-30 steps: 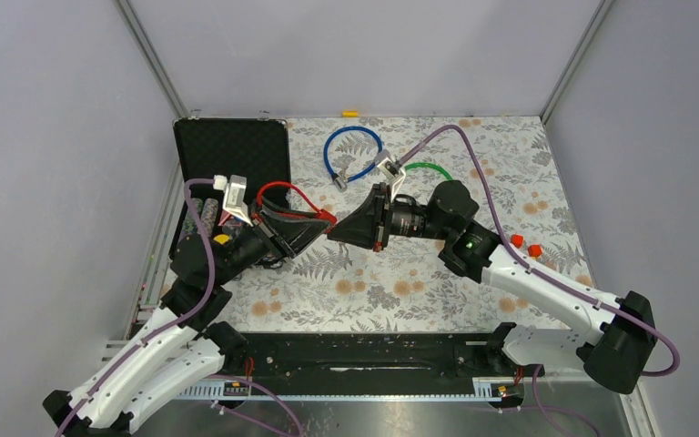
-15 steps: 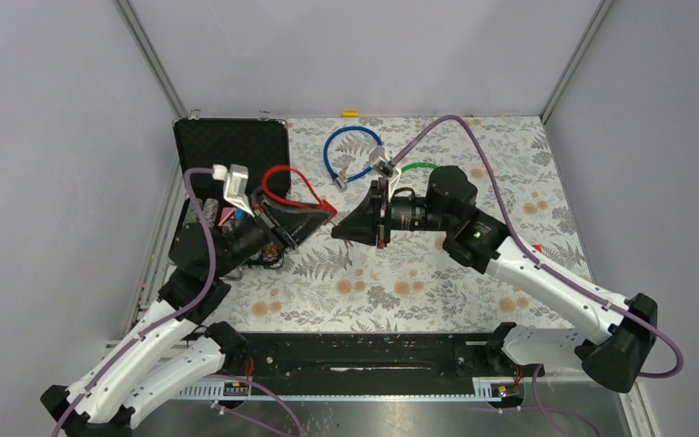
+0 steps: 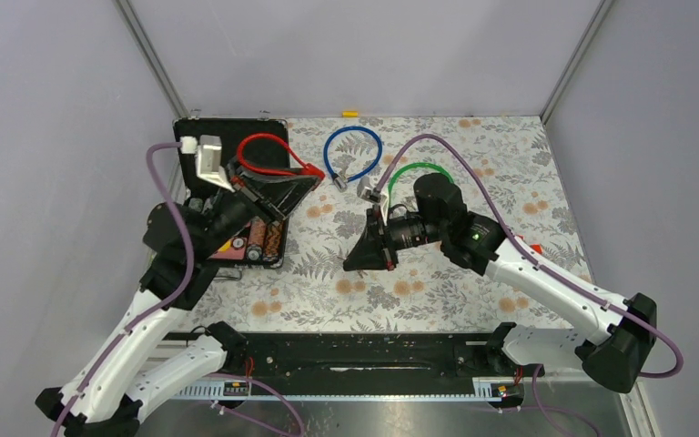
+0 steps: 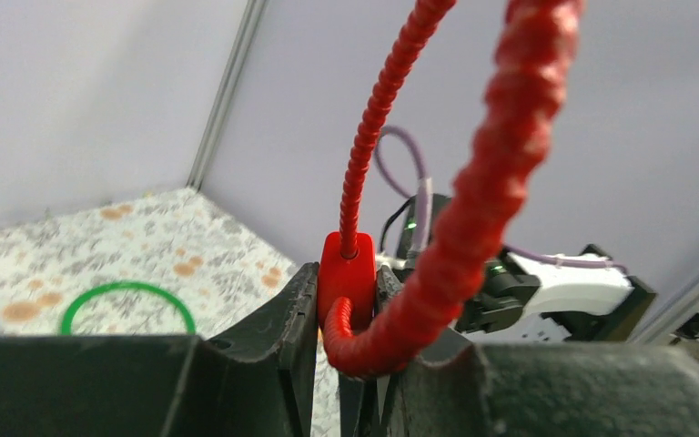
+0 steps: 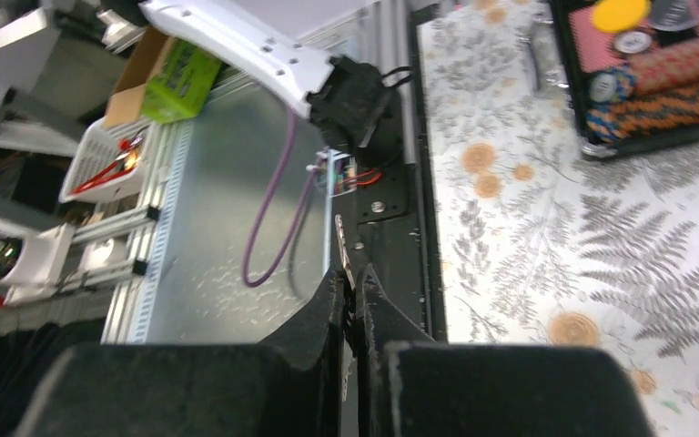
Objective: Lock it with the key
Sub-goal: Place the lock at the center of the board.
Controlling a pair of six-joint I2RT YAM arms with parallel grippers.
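My left tool [image 3: 310, 184] is clamped on the body of the red lock [image 4: 346, 269], holding it up by the open black case [image 3: 227, 146]. My right tool [image 5: 350, 289] is pinched tight on the small key [image 5: 340, 242], well apart from the lock.

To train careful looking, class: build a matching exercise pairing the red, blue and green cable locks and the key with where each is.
Things: 1 red cable lock; 2 blue cable lock; 3 green cable lock; 4 key.
Places: A on the table, in full view; B pinched in the right pincer; C clamped in the left pincer; D on the table, partly behind the right arm in the top view.
Pairs: 1-C, 2-A, 3-D, 4-B.
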